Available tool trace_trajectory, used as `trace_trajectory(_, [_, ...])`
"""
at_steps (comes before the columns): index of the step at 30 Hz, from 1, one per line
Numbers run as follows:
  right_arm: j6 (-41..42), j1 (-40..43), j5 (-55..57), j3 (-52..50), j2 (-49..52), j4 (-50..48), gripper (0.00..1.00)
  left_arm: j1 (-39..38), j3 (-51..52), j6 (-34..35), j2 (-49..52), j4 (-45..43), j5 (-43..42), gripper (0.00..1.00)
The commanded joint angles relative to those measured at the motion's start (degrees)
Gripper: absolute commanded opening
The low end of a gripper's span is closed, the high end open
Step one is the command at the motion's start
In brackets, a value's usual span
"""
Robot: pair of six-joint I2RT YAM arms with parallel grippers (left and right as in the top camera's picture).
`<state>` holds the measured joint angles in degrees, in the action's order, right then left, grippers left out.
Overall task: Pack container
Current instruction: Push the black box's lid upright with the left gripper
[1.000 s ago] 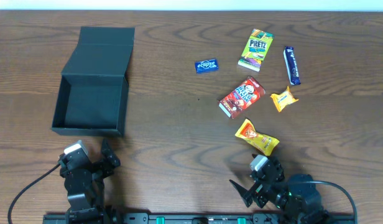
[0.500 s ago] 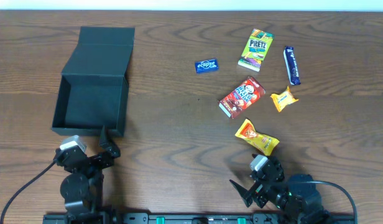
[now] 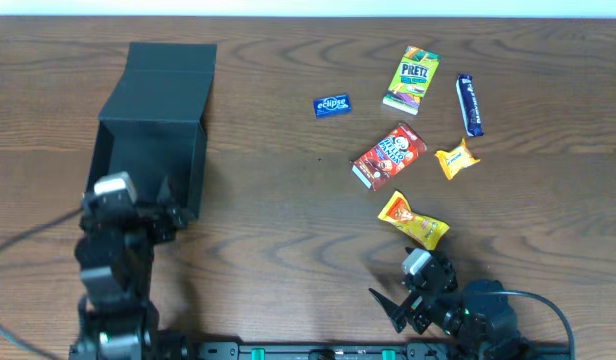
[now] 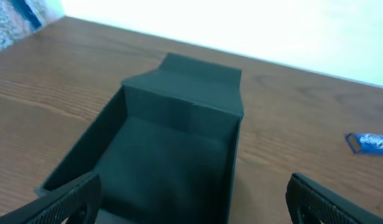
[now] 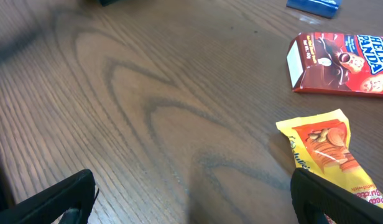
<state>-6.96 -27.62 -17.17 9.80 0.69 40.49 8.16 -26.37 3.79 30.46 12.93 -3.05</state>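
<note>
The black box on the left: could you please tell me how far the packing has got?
Done: the box is open but empty. In hand: nothing; left gripper and right gripper are both open. Left: all six snacks, from the blue gum to the yellow packet, lie on the table.

My left gripper (image 4: pixel 194 202) hangs spread over the container (image 3: pixel 158 100), whose walls lie below me. Bare table (image 3: pixel 278 200) fills mid-frame. At lower right, my right gripper partly hides the yellow packet (image 3: pixel 413 222).
</note>
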Motion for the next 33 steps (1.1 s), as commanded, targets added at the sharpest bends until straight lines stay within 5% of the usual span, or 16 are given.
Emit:
trace_trajectory(1, [-0.83, -0.96, -0.61, -0.13, -0.37, 0.0, 0.99, 0.22, -5.6, -2.58, 8.02, -0.09, -0.48, 0.95])
trace_trajectory(15, [-0.83, -0.96, -0.61, -0.13, -0.37, 0.0, 0.99, -6.82, -23.74, -7.41, 43.6, 6.64, -1.81, 0.95])
trace_trajectory(21, [-0.83, -0.96, -0.61, -0.13, -0.37, 0.0, 0.99, -6.82, -23.71, -7.48, 49.16, 6.49, -8.76, 0.95])
trace_trajectory(33, [-0.83, -0.96, -0.61, -0.13, -0.37, 0.0, 0.99, -6.8, -23.56, -7.45, 50.82, 6.54, -9.03, 0.95])
